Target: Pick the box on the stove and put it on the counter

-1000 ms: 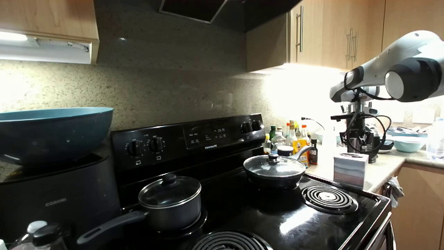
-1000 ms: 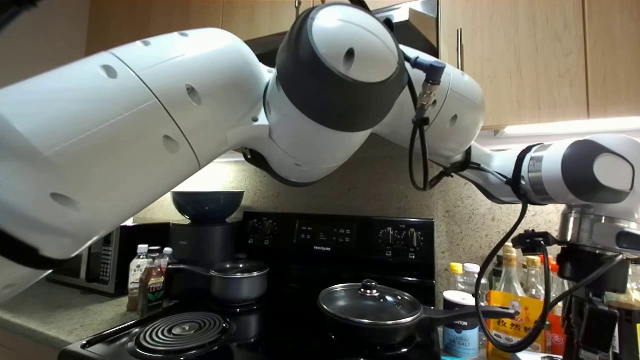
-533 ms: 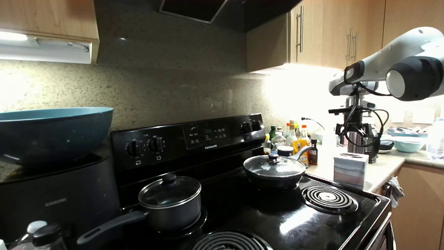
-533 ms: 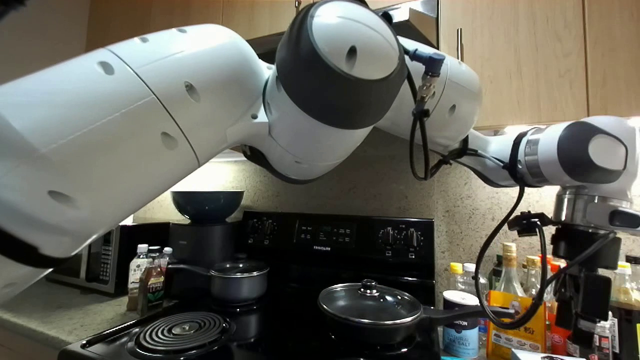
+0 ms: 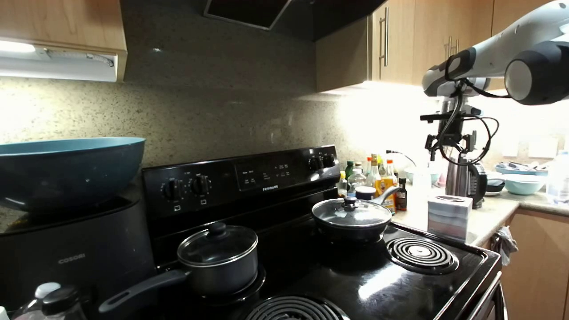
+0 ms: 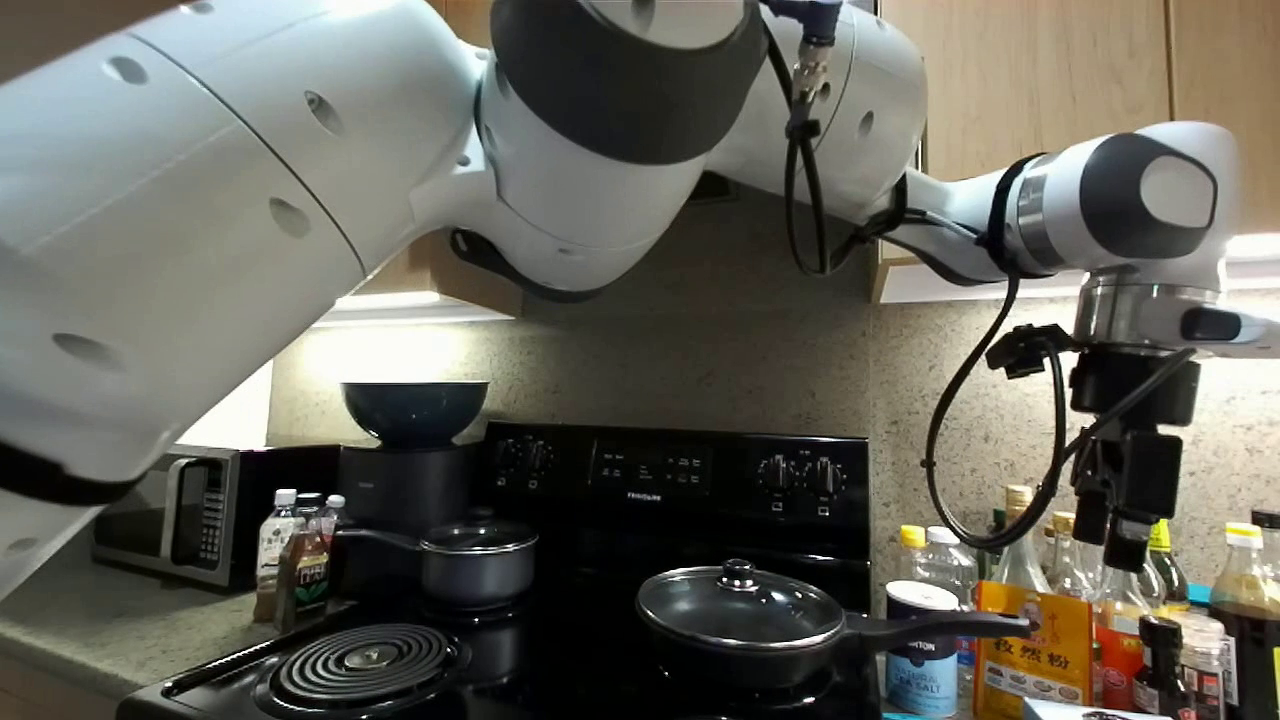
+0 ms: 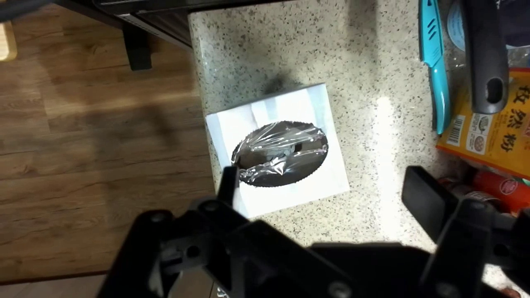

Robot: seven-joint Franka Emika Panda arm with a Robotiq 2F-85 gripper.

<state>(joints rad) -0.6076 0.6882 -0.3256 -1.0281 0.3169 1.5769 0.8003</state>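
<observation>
The box [image 5: 449, 218], a small carton with pale wavy sides and a white top, stands upright on the counter [image 7: 352, 70], just past the right edge of the black stove [image 5: 355, 266]. In the wrist view, the box top [image 7: 285, 198] shows an oval opening covered by clear film. Only a corner of the box [image 6: 1080, 712] enters at the bottom of an exterior view. My gripper [image 7: 325, 182] is open with its fingers wide apart and holds nothing. In an exterior view the gripper [image 5: 448, 153] hangs well above the box, apart from it.
A lidded frying pan [image 5: 351, 222] and a saucepan [image 5: 220, 262] sit on the stove. Bottles and an orange packet [image 6: 1035, 650] crowd the wall side of the counter. A turquoise knife [image 7: 437, 74] lies near the packet. A metal kettle [image 5: 458, 180] stands behind the box.
The arm and gripper have risen, leaving a larger gap above the box. The fingers now show spread apart. The box has stayed in the same place on the counter.
</observation>
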